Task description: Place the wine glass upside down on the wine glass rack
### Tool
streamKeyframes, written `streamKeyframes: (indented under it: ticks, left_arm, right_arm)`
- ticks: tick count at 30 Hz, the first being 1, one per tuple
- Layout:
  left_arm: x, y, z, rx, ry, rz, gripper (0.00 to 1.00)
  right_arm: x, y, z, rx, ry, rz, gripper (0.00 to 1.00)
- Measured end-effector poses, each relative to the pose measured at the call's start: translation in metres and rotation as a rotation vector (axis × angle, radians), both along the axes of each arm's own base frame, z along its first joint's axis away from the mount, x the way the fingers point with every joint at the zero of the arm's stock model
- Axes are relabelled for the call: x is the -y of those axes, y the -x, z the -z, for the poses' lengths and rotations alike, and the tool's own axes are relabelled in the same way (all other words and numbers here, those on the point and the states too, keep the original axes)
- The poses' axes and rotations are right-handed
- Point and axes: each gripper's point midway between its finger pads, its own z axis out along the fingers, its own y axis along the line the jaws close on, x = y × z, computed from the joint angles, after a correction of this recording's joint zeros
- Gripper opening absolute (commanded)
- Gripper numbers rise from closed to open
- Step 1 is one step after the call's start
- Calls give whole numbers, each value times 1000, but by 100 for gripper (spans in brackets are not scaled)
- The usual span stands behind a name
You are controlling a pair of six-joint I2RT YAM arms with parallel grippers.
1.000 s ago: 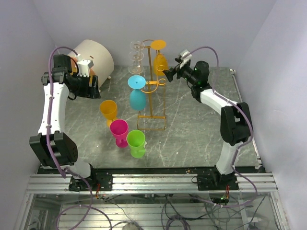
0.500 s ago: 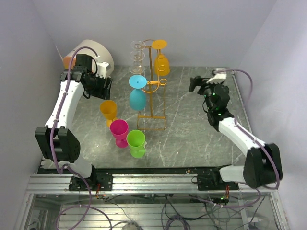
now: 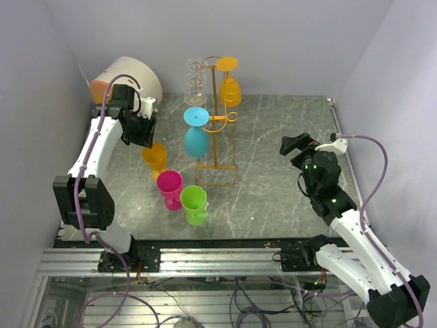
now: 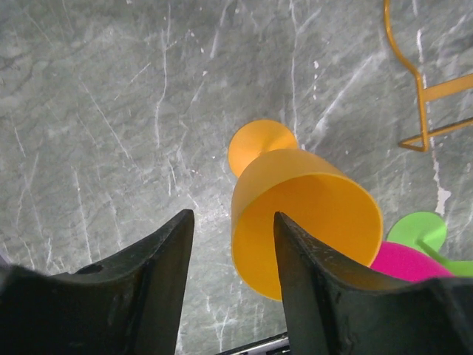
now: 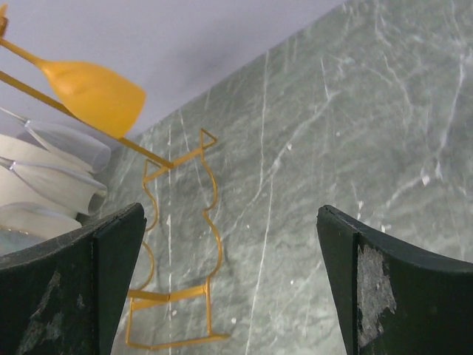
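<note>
Fingers [image 4: 159, 288] of my left gripper [image 4: 233, 222] stood apart, gripping nothing, above the upright orange wine glass [image 4: 310, 214] near the table's [image 3: 273, 178] left edge. I judged it best to straddle the bowl's rim before squeezing. A pink glass [image 3: 169, 184] crowded just beside it. The wine glass rack [image 3: 215, 119], toward the far edge, already carried a blue glass [image 3: 195, 140]. My right gripper [image 5: 230, 214] gaped wide, empty.
</note>
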Motion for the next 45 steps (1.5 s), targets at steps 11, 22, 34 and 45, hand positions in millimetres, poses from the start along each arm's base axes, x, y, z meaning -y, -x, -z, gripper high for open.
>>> streamKeyframes:
  ticks: [11, 22, 34, 45]
  left_arm:
    - [-7, 5, 17, -28, -36, -16, 25]
    - [-8, 10, 22, -38, -47, -9, 7]
    - [-9, 20, -251, 646, -46, 27, 7]
    - [6, 133, -365, 1195, 48, 130, 7]
  right_arm:
    - [-18, 16, 35, -137, -56, -97, 100]
    - [-25, 31, 23, -119, -71, -169, 98]
    - [-89, 50, -163, 294, -319, -553, 96]
    - [-193, 36, -225, 272, -573, -943, 95]
